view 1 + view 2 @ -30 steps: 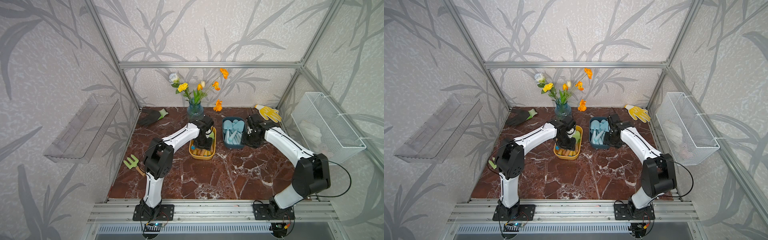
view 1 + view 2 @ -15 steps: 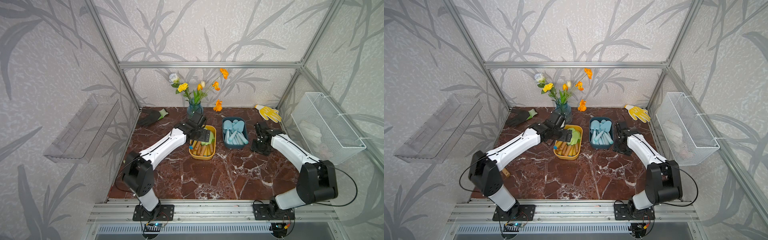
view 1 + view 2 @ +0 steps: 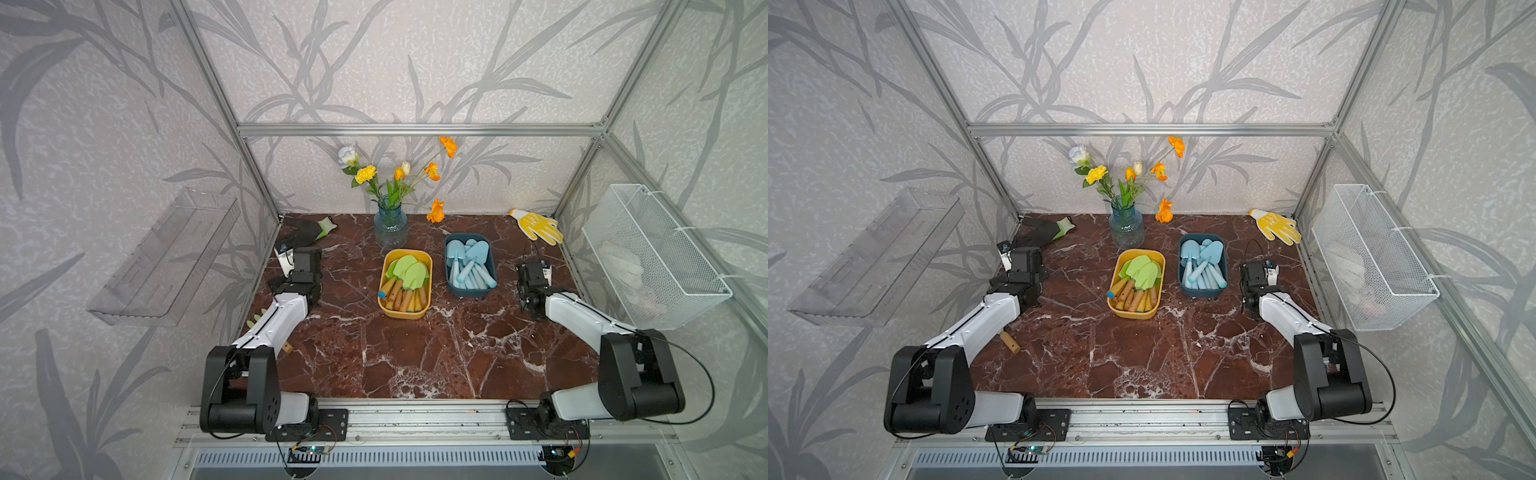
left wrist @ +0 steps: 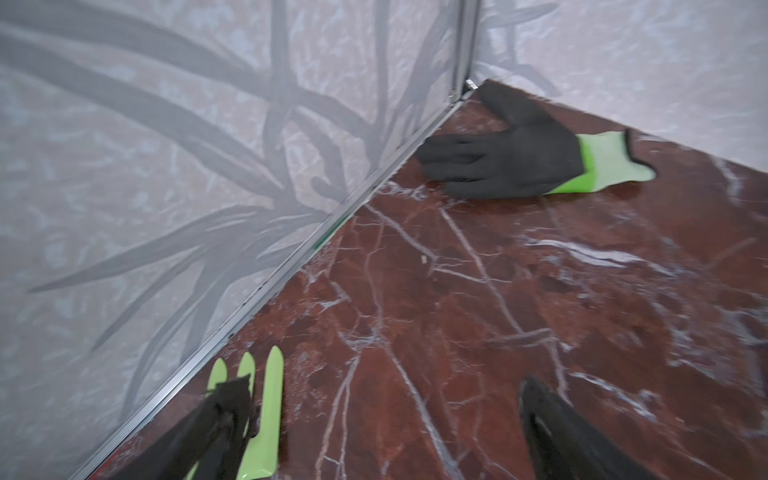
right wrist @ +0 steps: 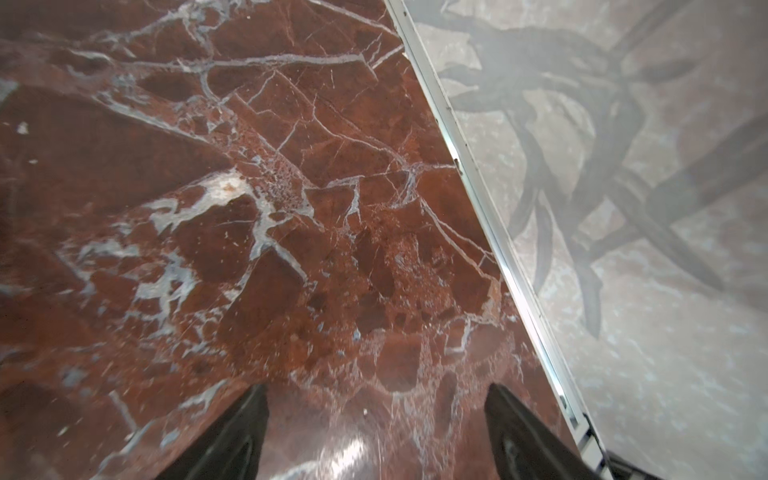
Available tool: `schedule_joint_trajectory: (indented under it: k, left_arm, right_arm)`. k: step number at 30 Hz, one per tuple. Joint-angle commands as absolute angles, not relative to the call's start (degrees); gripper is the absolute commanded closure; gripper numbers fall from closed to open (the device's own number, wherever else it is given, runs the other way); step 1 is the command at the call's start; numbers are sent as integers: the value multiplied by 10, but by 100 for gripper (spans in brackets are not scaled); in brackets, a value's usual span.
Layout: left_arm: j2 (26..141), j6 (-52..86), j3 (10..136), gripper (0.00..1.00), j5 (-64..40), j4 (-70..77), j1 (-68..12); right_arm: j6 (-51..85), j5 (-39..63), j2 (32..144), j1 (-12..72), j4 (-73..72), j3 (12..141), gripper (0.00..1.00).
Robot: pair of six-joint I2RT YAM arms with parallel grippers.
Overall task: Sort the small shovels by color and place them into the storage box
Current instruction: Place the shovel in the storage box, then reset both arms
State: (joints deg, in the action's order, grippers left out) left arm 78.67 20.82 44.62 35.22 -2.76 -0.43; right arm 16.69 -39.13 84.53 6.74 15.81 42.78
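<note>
Sorting looks done: green shovels [image 3: 409, 272] in yellow box [image 3: 405, 315], blue shovels [image 3: 473, 253] in blue box [image 3: 469, 293]. Left claw [image 4: 380, 399], right claw [image 5: 376, 395] apart, empty; nxt prob. park arms, skip rake [image 4: 274, 395].

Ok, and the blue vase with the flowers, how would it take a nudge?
The blue vase looks like glass, so probably fragile and slick to grip. Its flowers lean well beyond the body, so it may tip rather than slide.

Shovels [image 3: 409, 272] in two adjacent boxes [image 3: 469, 293], vase [image 3: 390, 230] behind them, gloves [image 3: 538, 226] in far corners, rake [image 4: 268, 407] seemingly under left arm [image 3: 278, 320]
</note>
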Motion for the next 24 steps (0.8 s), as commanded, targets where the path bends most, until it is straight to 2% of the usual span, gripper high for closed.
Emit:
schedule_joint_trajectory:
  k: [1,4,6,8,9,11,17,24]
  left_arm:
    - [819,162,402,0,378,105,3]
    - [878,163,406,0,346,122,12]
    - [909,151,415,0,335,147,11]
    - [923,140,436,0,321,126,10]
    - [924,138,437,0,312,122,10]
    - [911,128,415,0,299,155,10]
    - [831,114,277,0,268,335,10]
    - [826,113,260,0,280,361,6]
  right_arm:
    - [105,-449,880,76,-6,425,17]
    - [76,-395,876,79,-141,387,17]
    - [43,-319,868,84,-193,367,6]
    - [27,-236,849,83,-296,312,0]
    - [-4,-182,856,83,-367,275,1]
    - [-29,-138,877,84,-475,243,1]
    - [-27,-126,881,82,-484,230,1]
    - [-27,-124,880,81,-480,230,1]
